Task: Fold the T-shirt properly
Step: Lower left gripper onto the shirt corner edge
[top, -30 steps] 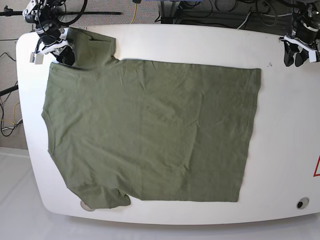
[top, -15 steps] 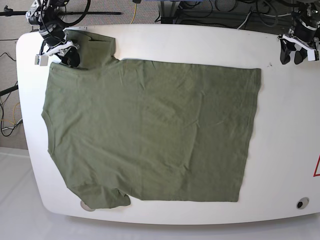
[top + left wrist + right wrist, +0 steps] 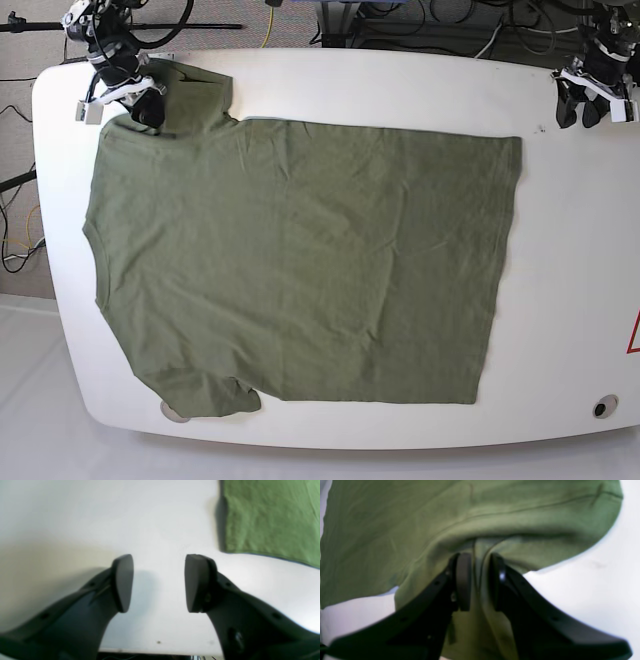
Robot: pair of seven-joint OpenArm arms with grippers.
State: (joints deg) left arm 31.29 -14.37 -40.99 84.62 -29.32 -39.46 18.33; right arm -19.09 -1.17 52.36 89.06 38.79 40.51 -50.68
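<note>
A white desk point(image 3: 570, 250) with rounded corners fills the base view; behind its far edge run dark cables and stand legs on a grey floor, and a small round fitting point(image 3: 604, 406) sits near its 4 o'clock corner. The olive-green T-shirt point(image 3: 300, 260) lies spread flat across the desk, slightly wrinkled, its hem toward 3 o'clock, its neck side toward 9 o'clock, one sleeve at 11 o'clock and the other at 7 o'clock.

The right pincer point(image 3: 145, 108) reaches down at 11 o'clock onto the upper sleeve; in its wrist view the right pincer point(image 3: 477, 567) has its jaws narrowed around a raised ridge of the sleeve cloth, which fills the slim gap between them. The left pincer point(image 3: 585, 105) hangs over bare desk at 1 o'clock, well apart from the shirt's hem corner; the left pincer point(image 3: 158, 580) stands clearly parted with nothing between its jaws.
</note>
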